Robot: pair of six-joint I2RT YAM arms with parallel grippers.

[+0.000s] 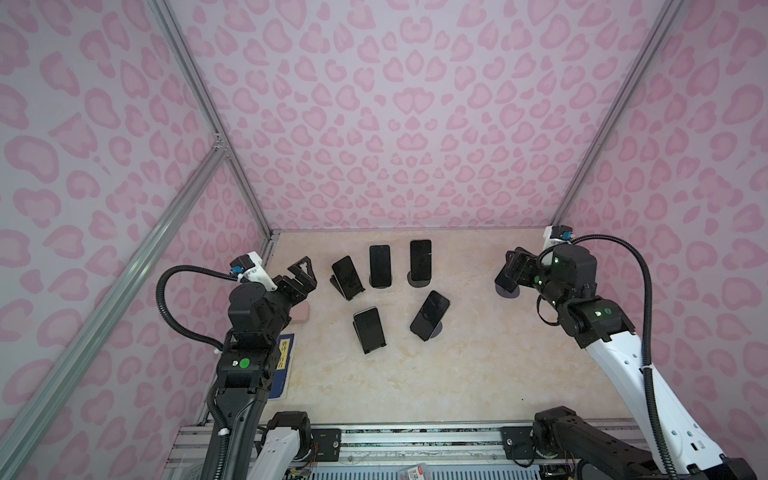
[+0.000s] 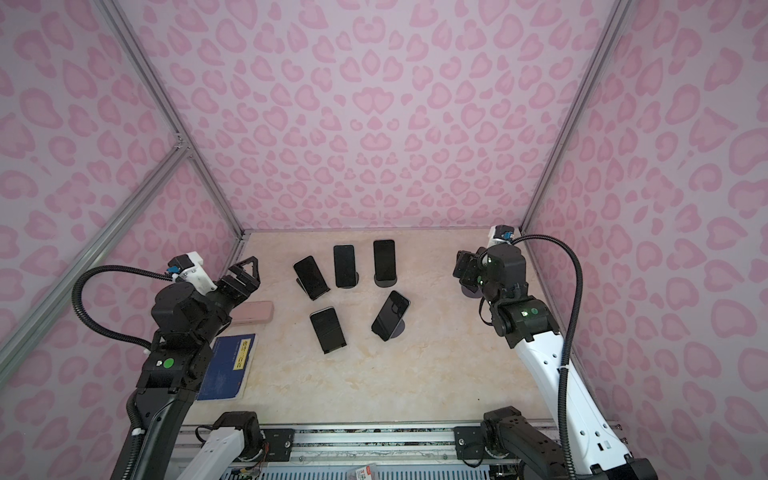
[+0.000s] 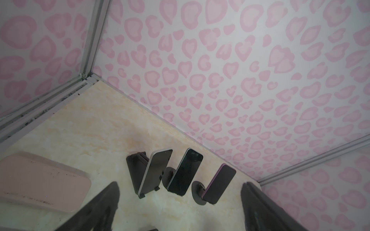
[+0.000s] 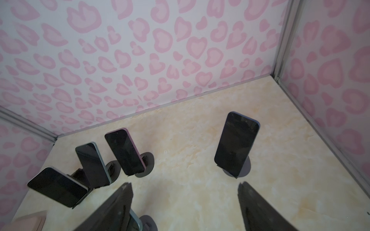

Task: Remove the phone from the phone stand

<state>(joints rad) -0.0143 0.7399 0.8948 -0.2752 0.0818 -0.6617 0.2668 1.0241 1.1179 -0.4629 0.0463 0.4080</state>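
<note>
Now the right gripper (image 4: 184,183) lines up on the phone (image 4: 236,144), propped upright on its phone stand (image 4: 247,170) by the wall, jaws apart, seemingly to straddle it. The left gripper (image 3: 180,182) hovers, jaws apart too.

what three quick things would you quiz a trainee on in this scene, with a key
1. True or false: the right gripper is shut on the lone phone.
2. What lies flat on the table by the left gripper? A) a mug B) a pink case C) a remote
3. How many phones sit on stands in the middle group?

Key: 1. False: its jaws are open, short of the phone. 2. B. 3. Five.
</note>
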